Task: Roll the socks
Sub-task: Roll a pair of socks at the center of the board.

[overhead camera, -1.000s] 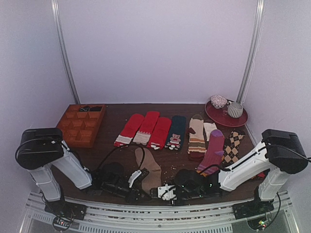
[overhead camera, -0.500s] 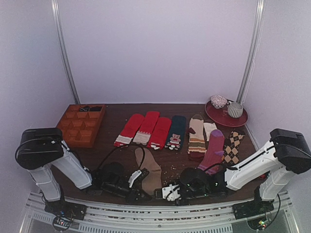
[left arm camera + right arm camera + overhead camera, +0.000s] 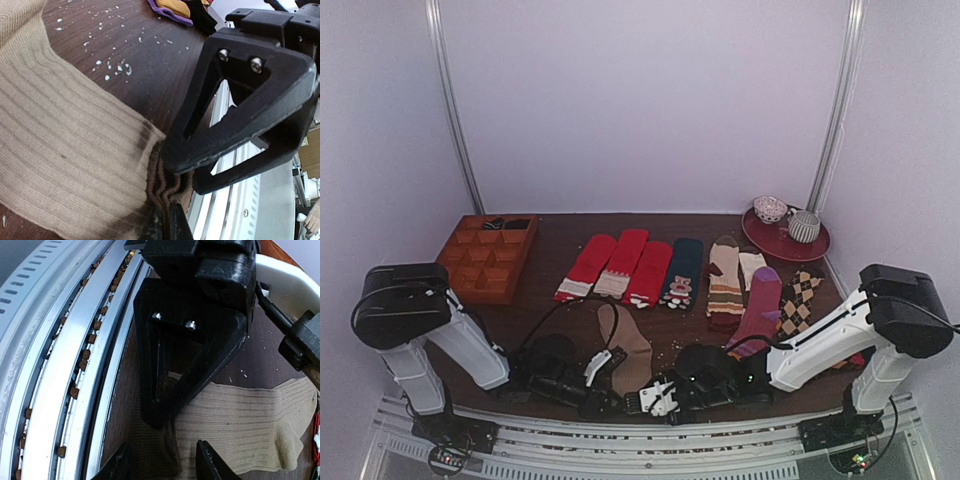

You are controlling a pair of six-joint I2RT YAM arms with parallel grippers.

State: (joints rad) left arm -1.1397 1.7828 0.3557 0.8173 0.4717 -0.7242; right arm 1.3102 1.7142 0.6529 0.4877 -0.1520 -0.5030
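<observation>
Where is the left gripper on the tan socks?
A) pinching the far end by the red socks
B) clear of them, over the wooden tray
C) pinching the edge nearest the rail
C: the left gripper is shut on the bunched edge of the tan socks, beside the aluminium rail.

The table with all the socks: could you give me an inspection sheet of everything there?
Surface: dark wooden table, speckled with pale crumbs.
Job's things: tan socks lie flat near the front edge, not yet rolled.
Clutter: red socks, striped sock, purple sock, argyle sock, wooden tray, red plate with two cups.
Grippers: left gripper fingers shut on the tan socks' cuff; right gripper open over the same end.
Cables: black cable by the left arm.
Surroundings: white walls, metal rails in front.
</observation>
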